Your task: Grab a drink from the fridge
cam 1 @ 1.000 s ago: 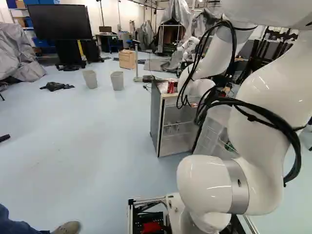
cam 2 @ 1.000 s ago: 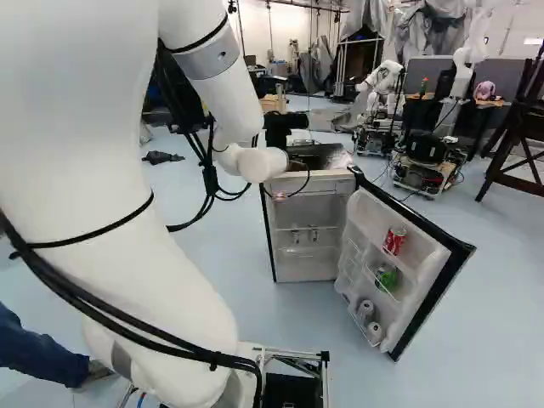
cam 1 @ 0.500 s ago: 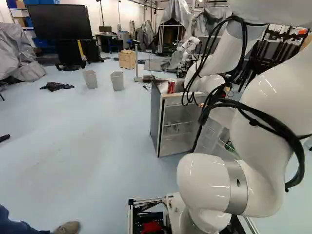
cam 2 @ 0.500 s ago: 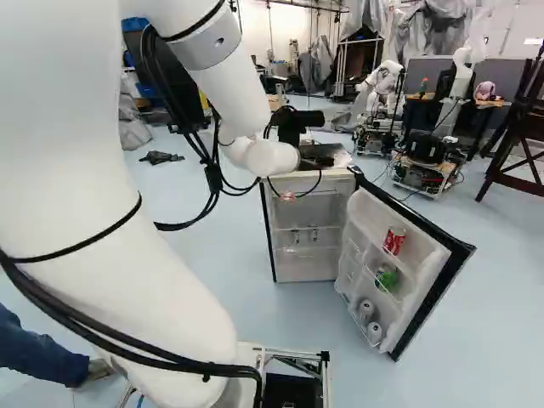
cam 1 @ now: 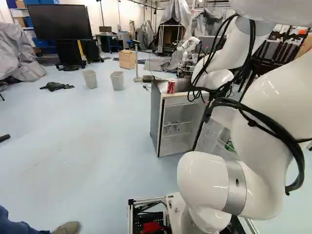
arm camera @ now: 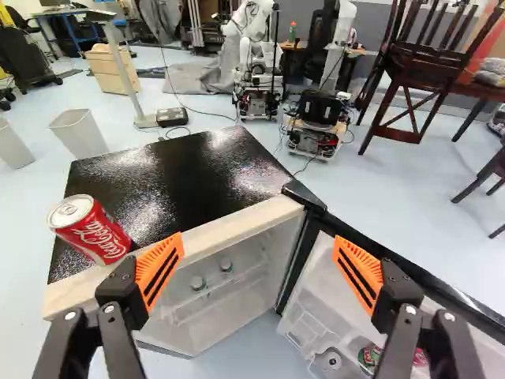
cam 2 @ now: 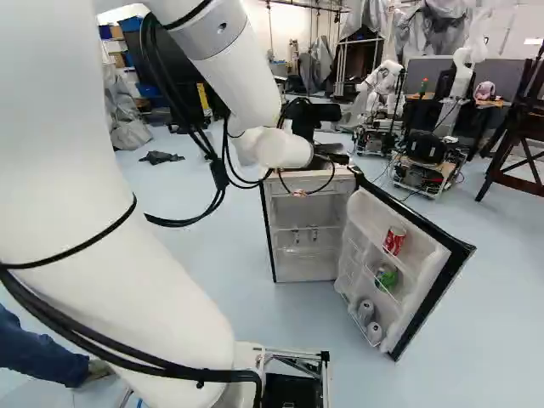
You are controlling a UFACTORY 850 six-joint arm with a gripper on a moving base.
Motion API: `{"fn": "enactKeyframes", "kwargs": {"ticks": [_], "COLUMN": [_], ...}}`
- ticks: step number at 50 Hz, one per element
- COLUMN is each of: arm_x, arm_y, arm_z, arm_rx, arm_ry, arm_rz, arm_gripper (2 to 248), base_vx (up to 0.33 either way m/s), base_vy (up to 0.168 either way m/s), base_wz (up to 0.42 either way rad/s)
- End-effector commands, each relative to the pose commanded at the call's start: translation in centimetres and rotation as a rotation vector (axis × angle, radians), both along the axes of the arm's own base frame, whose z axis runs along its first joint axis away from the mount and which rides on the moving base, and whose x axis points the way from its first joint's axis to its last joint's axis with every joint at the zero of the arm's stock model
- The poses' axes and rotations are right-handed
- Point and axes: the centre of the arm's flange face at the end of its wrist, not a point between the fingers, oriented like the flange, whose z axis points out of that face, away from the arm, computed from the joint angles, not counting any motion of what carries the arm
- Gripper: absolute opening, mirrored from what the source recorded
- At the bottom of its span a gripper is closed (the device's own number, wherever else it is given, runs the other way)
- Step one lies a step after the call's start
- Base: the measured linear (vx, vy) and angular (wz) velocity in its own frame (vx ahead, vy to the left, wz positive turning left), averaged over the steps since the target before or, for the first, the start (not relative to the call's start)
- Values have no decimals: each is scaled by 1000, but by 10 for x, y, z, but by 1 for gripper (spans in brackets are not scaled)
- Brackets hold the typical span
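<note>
Lining up the claw (arm camera: 259, 254) with a drink in the open fridge is judged to be the step in hand. Just right of the middle of the left base view, a red can (cam 1: 171, 87) is seen upright on the fridge top (arm camera: 189, 170), outside the claw and close beside one finger; whether the two touch cannot be told. That finger is best eased clear first, so that the can is not tipped.

At the middle of the right base view, small containers (cam 2: 296, 236) are held on an inner shelf of the fridge (cam 2: 308, 267). Above the fridge's front edge, the claw is spread wide, with nothing gripped.

Right of the middle in that view, the task's likeliest drinks are found in the open door (cam 2: 422, 299): pale cans (cam 2: 365, 310) low down, a green can (cam 2: 387, 275) above them, and a second red can (cam 2: 394, 240) highest. The highest seems easiest to reach. The approach should be made from the open side, one finger set at each flank, and the can lifted over the rack's lip before being drawn out; the door could be pushed otherwise.
</note>
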Motion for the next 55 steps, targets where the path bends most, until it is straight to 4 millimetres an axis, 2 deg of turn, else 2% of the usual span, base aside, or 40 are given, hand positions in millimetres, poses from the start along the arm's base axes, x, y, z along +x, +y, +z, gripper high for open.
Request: {"fn": "enactKeyframes", "kwargs": {"ticks": [11,55], "arm_x": [-2,-3], "arm_y": [-17,-88], "arm_z": [4,-8], "arm_rx": [24,157], "arm_ry": [19,119], "arm_rz": [-51,-245], "arm_gripper": [247,247], "base_vx": [0,0], "base_vy": [0,0], "base_wz": [0,0]}}
